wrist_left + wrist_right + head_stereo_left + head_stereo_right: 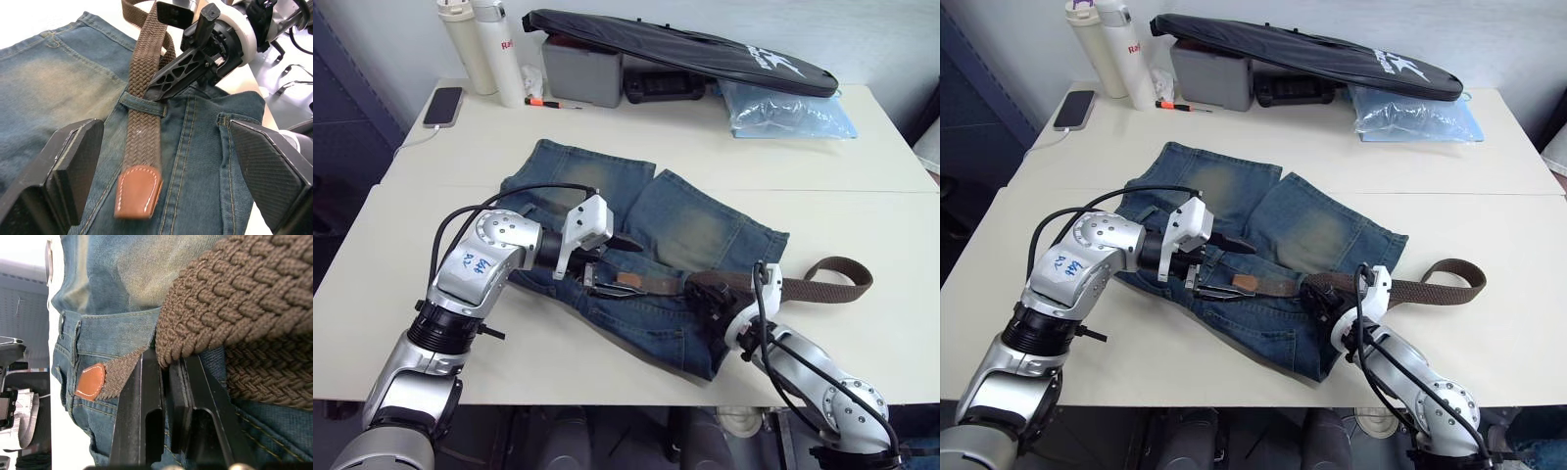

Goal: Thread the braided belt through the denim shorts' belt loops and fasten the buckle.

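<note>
From the head views the denim shorts (646, 255) lie flat on the worktop (862, 147), and the braided belt (822, 279) runs along the waistband on a three-to-nine-o'clock line, its spare length looping off toward three o'clock. The left claw (597, 266) sits at the nine-o'clock end, just beside the belt's tan leather tip (628, 282); the right claw (710, 294) sits near the waistband's three-o'clock end. In the left wrist view that claw's fingers (73, 161) stand wide apart either side of the tip, which has passed under one of the belt loops (143, 104) and points straight at the claw, so the left arm is nearer for the next pull. In the right wrist view the claw (168, 382) is clamped on the belt where it bunches. The buckle is not visible, and I cannot tell how many loops are already threaded.
</note>
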Robot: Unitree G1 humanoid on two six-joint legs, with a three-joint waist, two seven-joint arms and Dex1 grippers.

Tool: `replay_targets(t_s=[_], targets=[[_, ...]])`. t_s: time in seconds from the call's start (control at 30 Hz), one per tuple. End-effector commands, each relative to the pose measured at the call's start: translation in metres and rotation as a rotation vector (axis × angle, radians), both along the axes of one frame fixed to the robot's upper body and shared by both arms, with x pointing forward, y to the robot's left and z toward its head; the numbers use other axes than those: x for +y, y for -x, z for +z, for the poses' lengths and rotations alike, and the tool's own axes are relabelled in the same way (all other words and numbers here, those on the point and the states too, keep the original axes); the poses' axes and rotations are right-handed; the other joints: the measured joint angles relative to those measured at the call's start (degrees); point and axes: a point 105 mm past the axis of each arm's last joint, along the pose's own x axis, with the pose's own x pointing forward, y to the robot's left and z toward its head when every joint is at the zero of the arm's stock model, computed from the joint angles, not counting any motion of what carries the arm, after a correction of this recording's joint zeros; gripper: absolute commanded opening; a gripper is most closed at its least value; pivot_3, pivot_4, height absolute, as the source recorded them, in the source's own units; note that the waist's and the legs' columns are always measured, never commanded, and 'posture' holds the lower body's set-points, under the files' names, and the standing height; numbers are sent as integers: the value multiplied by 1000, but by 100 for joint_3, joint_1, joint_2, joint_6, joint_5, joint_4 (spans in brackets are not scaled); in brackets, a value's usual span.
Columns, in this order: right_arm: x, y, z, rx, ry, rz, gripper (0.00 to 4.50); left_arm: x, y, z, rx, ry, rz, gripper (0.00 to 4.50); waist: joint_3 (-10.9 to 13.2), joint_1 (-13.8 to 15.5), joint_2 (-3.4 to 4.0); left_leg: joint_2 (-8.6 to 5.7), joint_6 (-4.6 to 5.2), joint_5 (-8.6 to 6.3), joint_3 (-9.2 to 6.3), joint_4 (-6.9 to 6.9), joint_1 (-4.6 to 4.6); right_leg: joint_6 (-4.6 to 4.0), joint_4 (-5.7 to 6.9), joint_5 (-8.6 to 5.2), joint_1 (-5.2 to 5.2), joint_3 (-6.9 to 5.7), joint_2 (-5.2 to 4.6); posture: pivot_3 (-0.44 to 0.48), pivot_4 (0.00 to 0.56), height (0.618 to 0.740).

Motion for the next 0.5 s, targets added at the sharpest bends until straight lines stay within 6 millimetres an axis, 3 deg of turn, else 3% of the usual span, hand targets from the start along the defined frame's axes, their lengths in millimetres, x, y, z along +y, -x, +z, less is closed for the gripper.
replay_targets(t_s=[0.03,0.2,0.37,0.5], targets=[[-6,7,15,-39,-31,7,1826,-2,4,8,-41,13,-14,4500,0,0,0,0,0,0,0,0,0,0,0,0,0,0,0,0,150,739],[-10,33,28,-74,60,125,4294,-5,3,7,-41,21,-23,4500,0,13,0,0,1,0,-1,2,0,0,-2,0,2,0,-1,0,150,739],[-11,63,37,-147,300,364,4455,-5,2,6,-42,22,-32,4500,0,3,0,0,2,-1,0,2,0,0,-1,0,2,0,0,0,150,739],[-5,73,53,-389,665,649,4455,-2,0,5,-48,7,-37,4500,1,-4,-1,0,7,-4,-1,6,3,0,1,0,2,2,1,0,150,739]])
